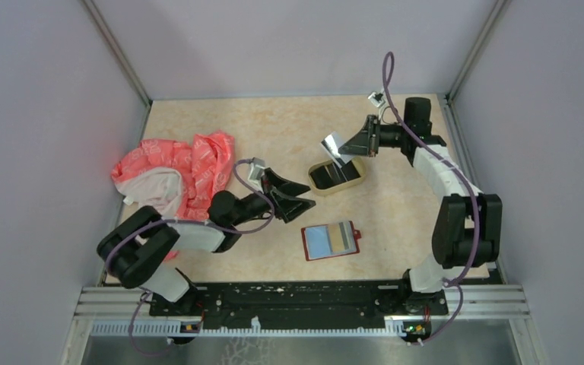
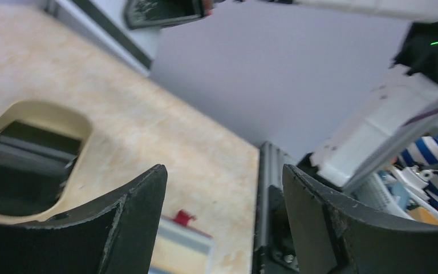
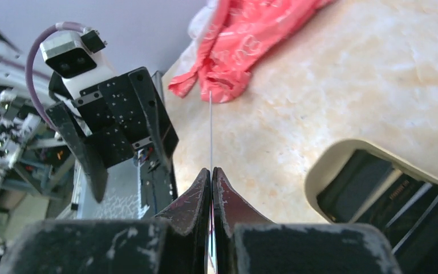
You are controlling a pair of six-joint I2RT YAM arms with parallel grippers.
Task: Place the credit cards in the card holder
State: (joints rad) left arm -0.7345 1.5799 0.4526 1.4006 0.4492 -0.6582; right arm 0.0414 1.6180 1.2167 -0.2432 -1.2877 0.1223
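Note:
The red card holder (image 1: 305, 245) lies open on the table near the front, with a light-blue card (image 1: 320, 239) and a gold-tan card (image 1: 342, 237) in it. My right gripper (image 1: 355, 147) hangs above the tan tray (image 1: 327, 192), shut on a greyish card (image 1: 333, 146). The right wrist view shows that card edge-on (image 3: 211, 131), sticking out from the gripper (image 3: 211, 170). Dark striped cards (image 1: 333, 175) lie in the tray. My left gripper (image 1: 295, 196) is open and empty, left of the tray and above the holder. Past its fingers (image 2: 142, 194), the left wrist view shows the holder's red tab (image 2: 183, 217).
A crumpled pink and white cloth (image 1: 179, 173) lies at the left of the table. The oval tan tray (image 2: 63, 114) sits at centre right. Grey walls close in the back and both sides. A black rail (image 1: 304, 293) runs along the near edge.

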